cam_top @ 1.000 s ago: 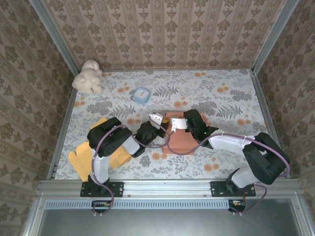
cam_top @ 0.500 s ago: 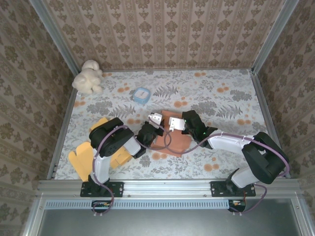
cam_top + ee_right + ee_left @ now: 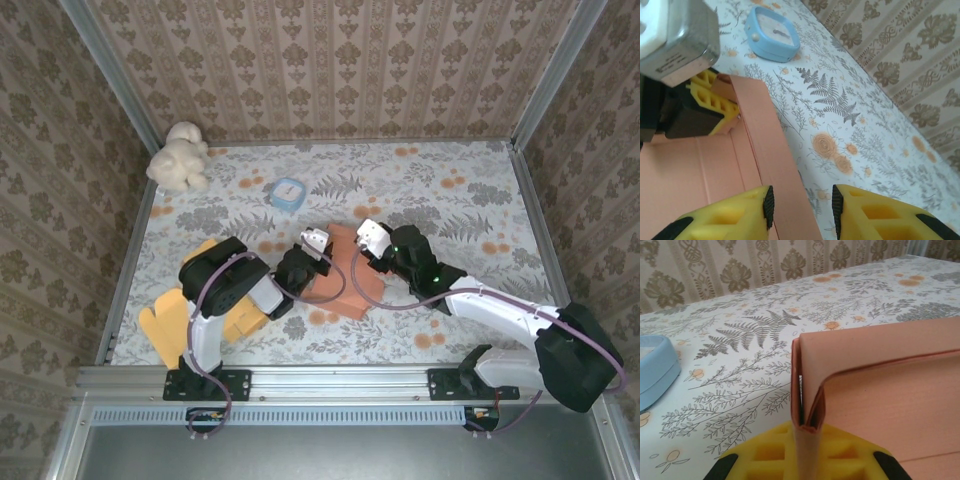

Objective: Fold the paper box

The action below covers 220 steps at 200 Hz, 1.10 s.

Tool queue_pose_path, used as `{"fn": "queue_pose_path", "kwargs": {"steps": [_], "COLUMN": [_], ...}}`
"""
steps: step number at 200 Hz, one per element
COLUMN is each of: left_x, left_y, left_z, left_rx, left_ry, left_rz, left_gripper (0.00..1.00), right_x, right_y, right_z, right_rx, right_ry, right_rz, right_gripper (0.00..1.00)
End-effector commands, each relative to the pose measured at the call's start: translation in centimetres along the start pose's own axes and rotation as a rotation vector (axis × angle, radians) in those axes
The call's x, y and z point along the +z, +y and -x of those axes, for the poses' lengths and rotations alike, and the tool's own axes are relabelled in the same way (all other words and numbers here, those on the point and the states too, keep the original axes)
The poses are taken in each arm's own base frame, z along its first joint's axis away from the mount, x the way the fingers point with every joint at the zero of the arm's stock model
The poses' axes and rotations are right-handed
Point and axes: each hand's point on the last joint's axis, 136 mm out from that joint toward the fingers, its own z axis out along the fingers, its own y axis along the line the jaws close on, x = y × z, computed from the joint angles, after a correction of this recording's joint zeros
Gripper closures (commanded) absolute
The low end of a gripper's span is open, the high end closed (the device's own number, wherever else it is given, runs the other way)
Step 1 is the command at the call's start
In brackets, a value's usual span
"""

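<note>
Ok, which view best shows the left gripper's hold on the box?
Left wrist: the paper box has its folded flap pinched in the left gripper, close up. Right wrist shows this side-on; top external, small.

The table (image 3: pixel 480 200) is free at the upper right of the top view. The paper box (image 3: pixel 360 290) with the left arm (image 3: pixel 225 285) and right arm (image 3: pixel 500 310) closes the middle. A plush toy (image 3: pixel 178 155) and a blue case (image 3: pixel 287 193) stand upper left; yellow pieces (image 3: pixel 165 318) lie lower left.

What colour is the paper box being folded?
Salmon pink; the paper box shows best in the left wrist view.
</note>
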Motion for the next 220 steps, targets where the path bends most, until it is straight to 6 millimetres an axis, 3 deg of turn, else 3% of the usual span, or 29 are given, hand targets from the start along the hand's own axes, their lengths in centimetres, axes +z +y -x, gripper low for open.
{"fn": "queue_pose_path", "kwargs": {"steps": [1,54,89,113,146,187,220], "left_x": [-0.7,-1.1,-1.0,-0.7,-0.1,0.4,0.3], "left_y": [-1.6,-2.3,-2.2,-1.4,0.1,0.2,0.1], "left_z": [-0.6,-1.0,-1.2,-1.3,-1.5,-1.4,-1.3], "left_rx": [0.040,0.085,0.096,0.097,0.137,0.214,0.204], "left_ry": [0.024,0.028,0.031,0.035,0.043,0.040,0.039], "left_rz": [-0.148,-0.219,-0.213,-0.158,0.017,0.122,0.096], "left_gripper": [1.00,0.99,0.96,0.92,0.94,0.96,0.81], "right_x": [0.3,2.8,4.4,5.2,6.0,6.5,6.3], "right_y": [-1.1,-0.7,0.5,1.4,2.1,2.7,2.6], "right_z": [1.1,0.4,-2.1,-3.5,-4.7,-5.1,-5.9], "right_rx": [0.232,0.376,0.405,0.406,0.419,0.432,0.431], "right_ry": [-0.001,0.076,0.149,0.173,0.186,0.203,0.226], "right_rz": [-0.034,-0.003,0.030,0.042,0.038,0.034,0.016], "right_gripper": [0.61,0.60,0.60,0.61,0.62,0.62,0.62]}}
